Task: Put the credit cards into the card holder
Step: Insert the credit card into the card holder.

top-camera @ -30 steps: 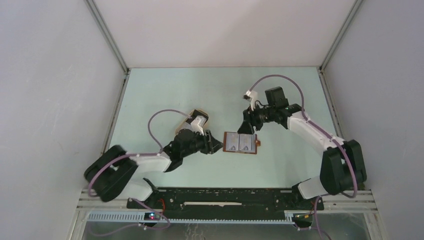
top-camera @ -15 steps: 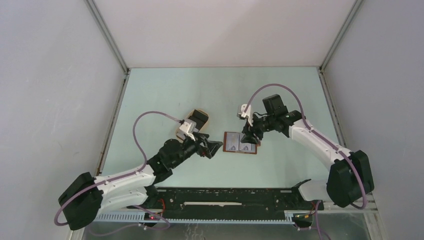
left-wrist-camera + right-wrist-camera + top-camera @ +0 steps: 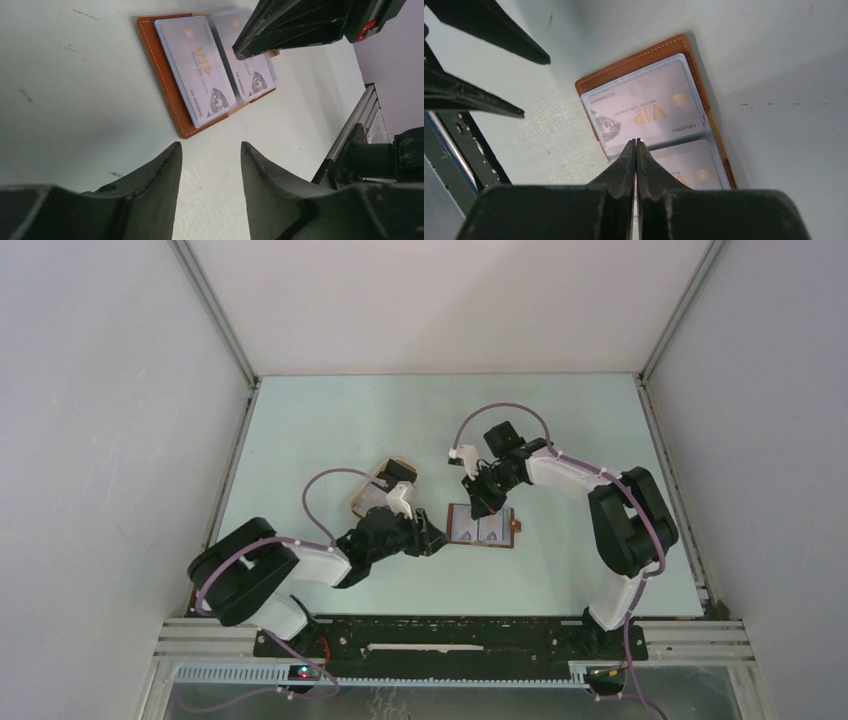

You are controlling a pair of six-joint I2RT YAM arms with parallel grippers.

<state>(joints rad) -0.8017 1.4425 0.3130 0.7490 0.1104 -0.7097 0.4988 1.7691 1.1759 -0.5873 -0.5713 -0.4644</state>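
Right gripper clenched, held nothing. Its tips stood over seam between two pale silver VIP credit cards, which lay on opened reddish-brown leather card holder. Left gripper released, card holder just ahead. Risk: closed tips pushing down could skid card holder, dislodge cards.

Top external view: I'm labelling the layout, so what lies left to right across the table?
Tray → left gripper → wallet. The right gripper overlaps the wallet, so it is left out.
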